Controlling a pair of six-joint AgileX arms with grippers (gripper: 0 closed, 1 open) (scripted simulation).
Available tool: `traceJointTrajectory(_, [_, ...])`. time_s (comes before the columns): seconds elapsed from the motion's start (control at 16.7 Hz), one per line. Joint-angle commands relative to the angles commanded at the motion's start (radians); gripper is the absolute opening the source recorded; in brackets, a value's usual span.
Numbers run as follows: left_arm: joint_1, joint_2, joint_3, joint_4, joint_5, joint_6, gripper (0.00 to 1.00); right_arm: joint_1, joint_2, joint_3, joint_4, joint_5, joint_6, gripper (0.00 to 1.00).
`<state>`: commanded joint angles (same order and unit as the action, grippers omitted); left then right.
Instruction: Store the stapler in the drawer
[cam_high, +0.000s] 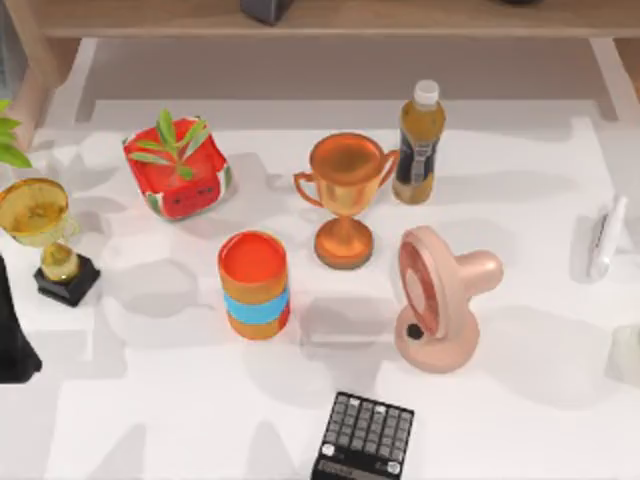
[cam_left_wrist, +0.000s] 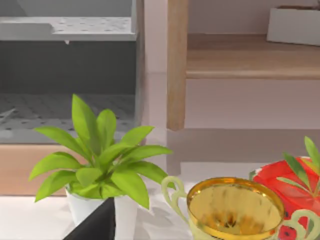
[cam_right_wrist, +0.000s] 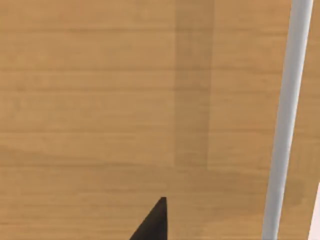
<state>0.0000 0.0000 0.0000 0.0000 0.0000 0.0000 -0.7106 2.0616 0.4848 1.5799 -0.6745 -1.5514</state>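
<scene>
The stapler (cam_high: 605, 238) is slim and white. It lies on the table by the right edge, to the right of the pink fan. In the right wrist view a wooden panel (cam_right_wrist: 100, 100) stands close up, with a pale grey bar (cam_right_wrist: 286, 120) running down it; this looks like the drawer front and its handle. One dark fingertip (cam_right_wrist: 154, 224) of my right gripper shows just in front of that wood. My left arm (cam_high: 12, 340) is parked at the table's left edge beside the gold trophy, and a dark finger (cam_left_wrist: 97, 225) of its gripper shows in the left wrist view.
Spread across the table are a gold trophy (cam_high: 40, 225), a watermelon pot with a plant (cam_high: 178, 168), an orange can (cam_high: 255, 285), a copper trophy (cam_high: 345, 195), an amber bottle (cam_high: 418, 143), a pink fan (cam_high: 440, 300) and a black calculator (cam_high: 365, 438). A wooden shelf (cam_high: 330, 18) runs along the back.
</scene>
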Motion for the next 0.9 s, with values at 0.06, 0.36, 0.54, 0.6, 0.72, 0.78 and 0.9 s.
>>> traceJointTrajectory(0.06, [0.0,0.0,0.0,0.0,0.0,0.0,1.0,0.0,0.0,0.0,0.0,0.0,0.0,1.0])
traceJointTrajectory(0.36, [0.0,0.0,0.0,0.0,0.0,0.0,1.0,0.0,0.0,0.0,0.0,0.0,0.0,1.0])
traceJointTrajectory(0.54, [0.0,0.0,0.0,0.0,0.0,0.0,1.0,0.002,0.0,0.001,0.0,0.0,0.0,1.0])
traceJointTrajectory(0.6, [0.0,0.0,0.0,0.0,0.0,0.0,1.0,-0.001,-0.001,-0.001,0.003,-0.002,0.0,1.0])
traceJointTrajectory(0.72, [0.0,0.0,0.0,0.0,0.0,0.0,1.0,-0.02,-0.007,-0.024,0.02,-0.02,-0.001,1.0])
traceJointTrajectory(0.78, [0.0,0.0,0.0,0.0,0.0,0.0,1.0,-0.031,-0.012,-0.039,0.03,-0.032,0.0,1.0])
traceJointTrajectory(0.9, [0.0,0.0,0.0,0.0,0.0,0.0,1.0,-0.046,-0.018,-0.06,0.044,-0.048,0.0,1.0])
